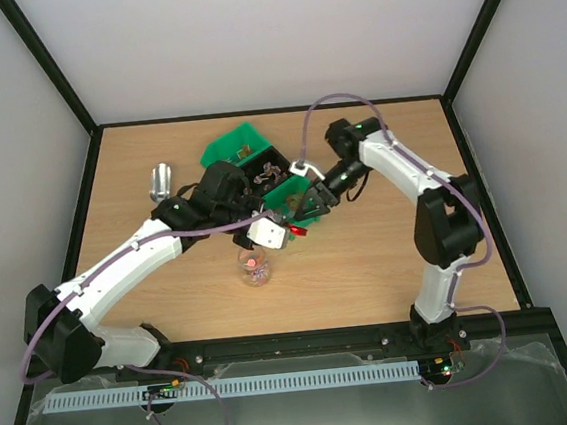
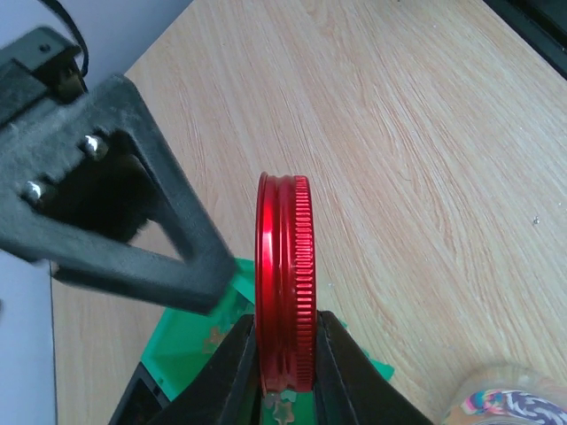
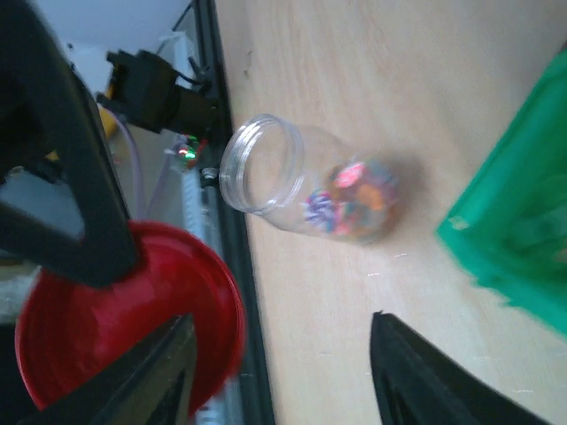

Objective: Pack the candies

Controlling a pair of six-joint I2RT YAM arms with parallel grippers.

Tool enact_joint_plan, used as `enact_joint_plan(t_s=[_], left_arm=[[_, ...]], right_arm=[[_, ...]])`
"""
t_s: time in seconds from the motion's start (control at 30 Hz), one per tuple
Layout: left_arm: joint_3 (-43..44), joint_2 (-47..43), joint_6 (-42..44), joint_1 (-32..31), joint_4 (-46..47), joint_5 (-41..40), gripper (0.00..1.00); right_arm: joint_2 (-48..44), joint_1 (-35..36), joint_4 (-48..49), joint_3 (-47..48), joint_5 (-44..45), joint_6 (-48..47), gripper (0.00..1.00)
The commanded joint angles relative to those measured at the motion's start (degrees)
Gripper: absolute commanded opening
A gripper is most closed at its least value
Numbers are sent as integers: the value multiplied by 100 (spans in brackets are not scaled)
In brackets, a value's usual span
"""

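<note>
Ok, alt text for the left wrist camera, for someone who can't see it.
A red round ribbed lid stands on edge, pinched between the left hand's two black fingers above a light wooden table. The right hand's black finger looms at left, a green plastic bin lies below, and a clear jar of multicoloured candies peeks in bottom right.

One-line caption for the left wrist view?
Edge-on, the red lid sits pinched in the left gripper above the table, jar nearby.
</note>
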Motion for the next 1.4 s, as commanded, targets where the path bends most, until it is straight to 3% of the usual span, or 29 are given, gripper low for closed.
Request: enact_joint_plan(t_s=[0.0, 0.1, 0.23, 0.47, 0.77, 0.9, 1.37], left_arm=[[196, -116, -824, 150, -54, 200, 11], [526, 49, -1480, 348, -170, 422, 11], [1185, 488, -2346, 761, -533, 896, 11], [1540, 749, -3361, 1159, -564, 1411, 11], [1551, 813, -3953, 1317, -564, 1965, 11], [1524, 791, -3990, 1326, -667, 2057, 11], [1376, 656, -3900, 1361, -705, 2083, 12]], right_arm=[[-935, -605, 1601, -461, 3, 997, 64], [-1675, -811, 2779, -1100, 348, 1223, 76], [-2431, -818, 3624, -1820, 843, 1174, 77], [-2909, -804, 3799, -2056, 542, 1106, 74], [-3153, -345, 4226, -2064, 527, 1149, 71], [-3236, -71, 4347, -2033, 633, 1176, 66], [-3127, 83, 4293, -1902, 284, 1491, 33]])
